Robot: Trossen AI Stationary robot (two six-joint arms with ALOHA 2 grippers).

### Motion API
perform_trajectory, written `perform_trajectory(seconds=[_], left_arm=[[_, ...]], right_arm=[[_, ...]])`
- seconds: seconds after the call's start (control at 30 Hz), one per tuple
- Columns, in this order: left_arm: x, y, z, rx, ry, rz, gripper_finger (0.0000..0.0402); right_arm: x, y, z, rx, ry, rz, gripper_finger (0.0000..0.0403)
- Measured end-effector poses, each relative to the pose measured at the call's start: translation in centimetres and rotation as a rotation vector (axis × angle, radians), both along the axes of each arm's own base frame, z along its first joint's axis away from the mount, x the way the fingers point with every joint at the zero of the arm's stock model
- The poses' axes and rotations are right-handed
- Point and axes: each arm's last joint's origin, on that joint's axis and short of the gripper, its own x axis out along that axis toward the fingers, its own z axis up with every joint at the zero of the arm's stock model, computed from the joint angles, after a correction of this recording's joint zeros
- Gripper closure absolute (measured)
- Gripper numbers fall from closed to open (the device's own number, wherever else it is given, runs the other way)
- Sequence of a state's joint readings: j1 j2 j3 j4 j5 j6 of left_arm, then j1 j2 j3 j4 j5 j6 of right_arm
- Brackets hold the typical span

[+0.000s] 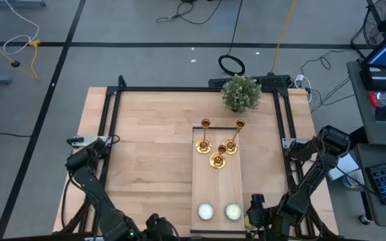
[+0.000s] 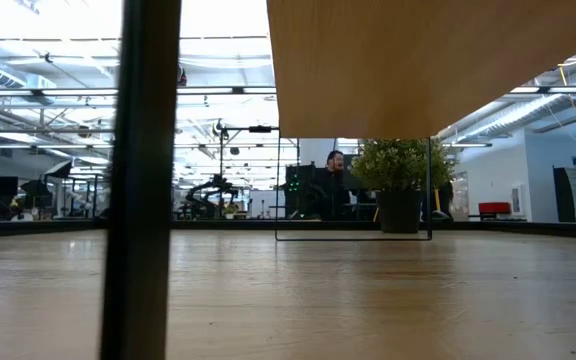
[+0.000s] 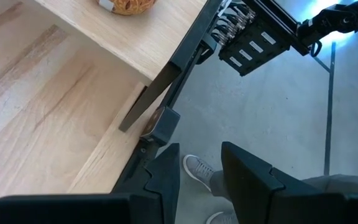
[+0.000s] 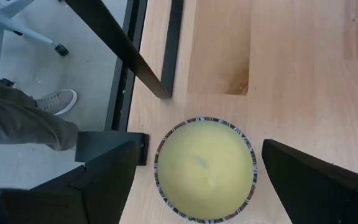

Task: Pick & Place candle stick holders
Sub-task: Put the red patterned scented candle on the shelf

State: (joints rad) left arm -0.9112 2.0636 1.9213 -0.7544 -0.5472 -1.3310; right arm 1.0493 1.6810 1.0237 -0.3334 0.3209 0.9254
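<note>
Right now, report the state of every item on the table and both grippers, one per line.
left gripper: slightly open, empty.
right gripper: wide open, empty, facing one candle.
candle stick holders: three, standing together on the board, none gripped.
candles: three, two side by side at the board's near end and one on the table under the right gripper, no flame.
board: raised above the table on thin black legs.
plant: upright at the far edge.

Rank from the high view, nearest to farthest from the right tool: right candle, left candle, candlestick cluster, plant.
Right tool sits at the table's near edge, open, beside the board.
1. Right candle: just beside it, near end of the board.
2. Left candle: same end, one step further left.
3. Candlestick cluster: far end of the board.
4. Plant: far edge of the table.
</note>
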Motion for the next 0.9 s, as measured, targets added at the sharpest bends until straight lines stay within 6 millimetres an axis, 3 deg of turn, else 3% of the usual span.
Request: perform_trajectory(seconds=[0.9], left_arm=[[0.1,0.1,0.0,-0.010,0.005,0.006,0.0280]], right_arm=[[-1.0,0.3,-0.1,-0.029,-0.068,-0.084,0.0064]])
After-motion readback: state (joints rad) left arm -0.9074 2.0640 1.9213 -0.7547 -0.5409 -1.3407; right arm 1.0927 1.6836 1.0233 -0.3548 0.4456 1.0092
